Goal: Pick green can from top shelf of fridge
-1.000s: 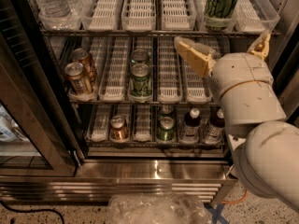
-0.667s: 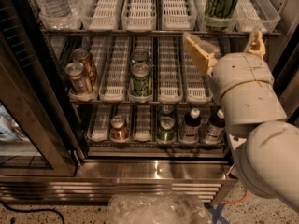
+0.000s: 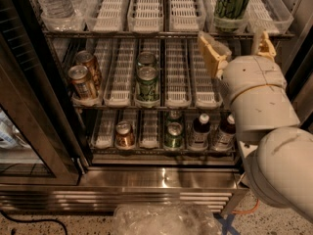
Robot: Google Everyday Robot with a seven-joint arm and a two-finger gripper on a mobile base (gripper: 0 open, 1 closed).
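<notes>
The green can (image 3: 233,3), tall, slim and dark green with streaky markings, stands in a white lane tray on the top shelf (image 3: 151,12) of the fridge (image 3: 146,175), at the right. My gripper (image 3: 238,47) is open just below and in front of that can. One yellowish finger (image 3: 212,55) shows at the left and the other (image 3: 264,44) at the right. Nothing is between them. The white arm (image 3: 264,126) fills the right side of the view.
Water bottles (image 3: 54,1) stand at the top left. The middle rack holds two brown cans (image 3: 84,77) and two stubby green cans (image 3: 146,80). The bottom rack has a brown can (image 3: 124,133), a green can (image 3: 173,133) and dark bottles (image 3: 199,131). The open glass door (image 3: 29,131) is at left.
My gripper has closed a little but stayed in place under the green can. The cans and bottles have not moved.
</notes>
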